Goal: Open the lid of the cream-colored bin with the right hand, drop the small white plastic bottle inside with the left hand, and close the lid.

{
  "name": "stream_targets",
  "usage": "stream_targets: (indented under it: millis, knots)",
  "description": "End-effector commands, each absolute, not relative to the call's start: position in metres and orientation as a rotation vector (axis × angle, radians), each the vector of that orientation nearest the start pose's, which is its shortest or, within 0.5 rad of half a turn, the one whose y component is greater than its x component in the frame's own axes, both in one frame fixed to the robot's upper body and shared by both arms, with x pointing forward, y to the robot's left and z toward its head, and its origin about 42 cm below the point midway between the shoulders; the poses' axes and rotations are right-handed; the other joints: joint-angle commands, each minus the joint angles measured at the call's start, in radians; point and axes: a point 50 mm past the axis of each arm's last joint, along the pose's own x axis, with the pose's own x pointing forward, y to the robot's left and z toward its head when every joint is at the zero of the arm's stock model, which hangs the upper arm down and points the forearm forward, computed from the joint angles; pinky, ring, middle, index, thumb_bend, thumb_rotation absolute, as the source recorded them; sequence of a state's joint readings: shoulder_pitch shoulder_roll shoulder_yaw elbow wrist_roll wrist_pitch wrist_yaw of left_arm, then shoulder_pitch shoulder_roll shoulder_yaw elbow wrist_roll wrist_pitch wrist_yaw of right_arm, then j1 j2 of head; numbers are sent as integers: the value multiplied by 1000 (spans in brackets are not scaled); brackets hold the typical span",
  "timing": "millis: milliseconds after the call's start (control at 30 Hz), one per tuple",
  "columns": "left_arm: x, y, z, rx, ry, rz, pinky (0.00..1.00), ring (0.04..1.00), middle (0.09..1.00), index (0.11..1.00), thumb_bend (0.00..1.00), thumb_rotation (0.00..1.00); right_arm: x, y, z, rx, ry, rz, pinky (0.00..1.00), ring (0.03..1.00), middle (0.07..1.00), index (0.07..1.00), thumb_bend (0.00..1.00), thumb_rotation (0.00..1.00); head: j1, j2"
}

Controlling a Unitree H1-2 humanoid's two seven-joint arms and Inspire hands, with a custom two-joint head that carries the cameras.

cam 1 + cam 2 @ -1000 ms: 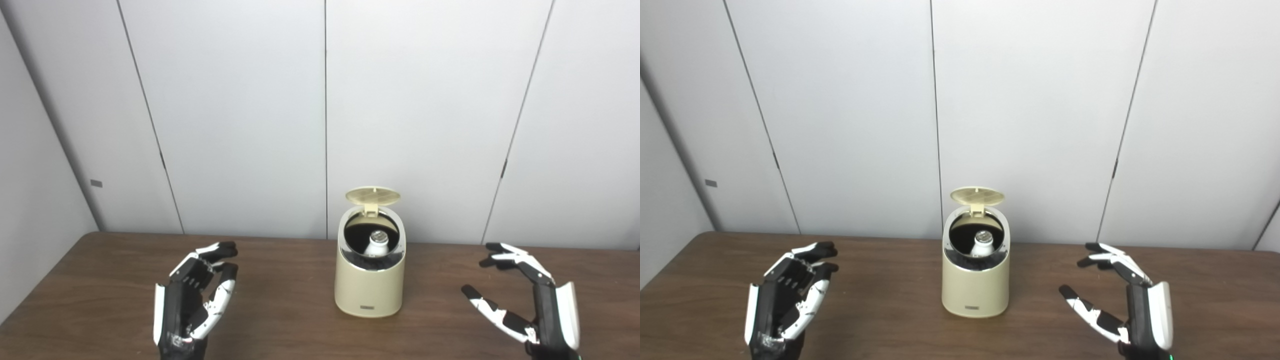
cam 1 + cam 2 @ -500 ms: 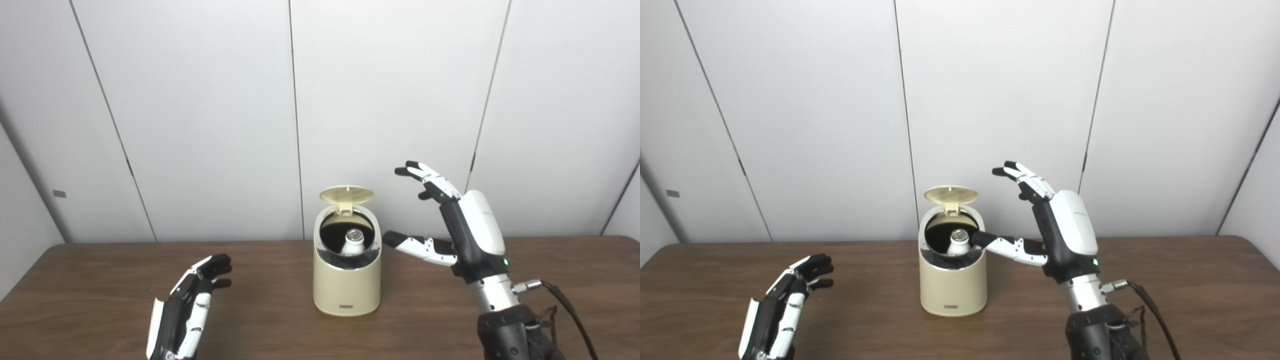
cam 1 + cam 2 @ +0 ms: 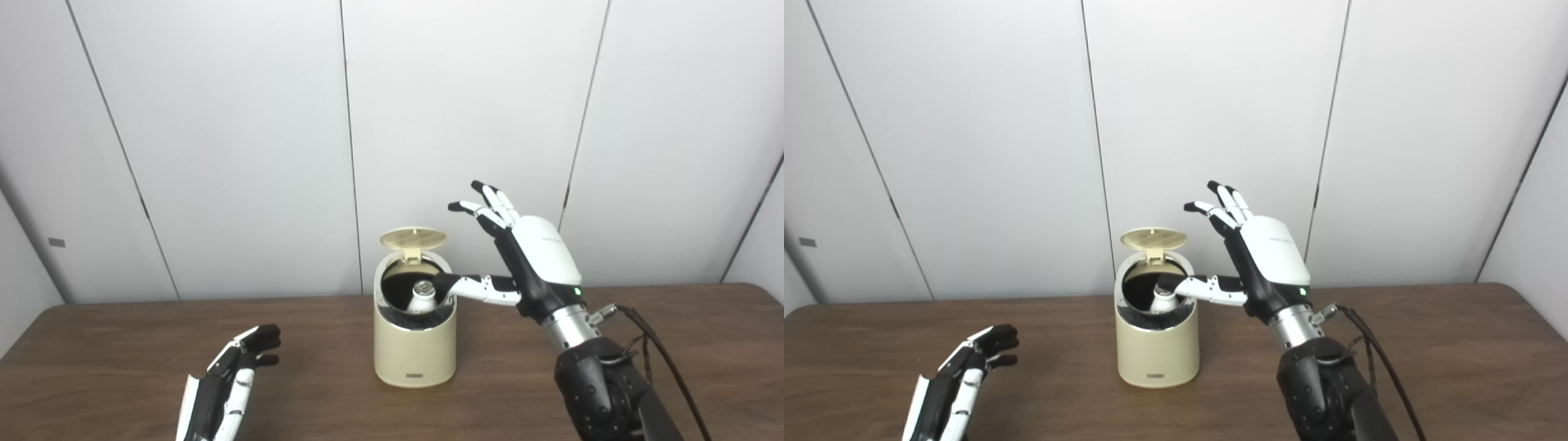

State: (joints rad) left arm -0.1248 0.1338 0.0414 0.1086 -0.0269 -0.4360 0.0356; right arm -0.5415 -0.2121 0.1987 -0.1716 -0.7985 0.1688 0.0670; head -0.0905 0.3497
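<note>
At about seven o'clock on the table [image 3: 92,343], the left hand [image 3: 229,383] lay low with its fingers loosely apart, grasping nothing, well apart from the cream-colored bin [image 3: 415,346] at the centre. The bin's lid [image 3: 413,237] stood raised at its twelve o'clock edge, and the small white plastic bottle [image 3: 422,299] sat upright inside the opening. At the bin's two o'clock, the right hand [image 3: 527,257] was raised and spread, empty, its thumb reaching over the rim just beside the bottle's cap; whether they touched could not be told.
</note>
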Motion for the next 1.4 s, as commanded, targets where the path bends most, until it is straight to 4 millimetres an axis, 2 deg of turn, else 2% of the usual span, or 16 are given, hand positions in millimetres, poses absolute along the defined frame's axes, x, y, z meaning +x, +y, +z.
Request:
stream_targets:
  millis: [0,400,600,800,1000,1367]
  knots:
    - [326,258,148,108,-517,32,678,752,763,751,329,790,402,-170,336,-1023,-649,-38,877,999,998,828,906,989,-1,0]
    - [325,257,149,127,-524,36,674,750,763,750,323,816,420,-157,339,-1061,-586,-11,874,1000,998,769,949,983,8,3]
    - [324,257,150,120,-526,41,673,753,764,750,323,790,428,-151,339,-1075,-571,11,899,1000,995,766,965,992,14,5]
    - [323,258,152,130,-529,46,663,749,763,750,320,802,428,-145,335,-1091,-577,34,907,1000,1000,760,941,1000,14,5]
    - [323,257,153,124,-533,47,667,751,763,749,317,792,428,-141,330,-1093,-569,46,936,1000,1000,732,969,1000,19,6]
    - [325,256,152,121,-529,48,674,751,760,746,318,784,423,-145,313,-1077,-521,64,934,1000,978,654,971,996,25,4]
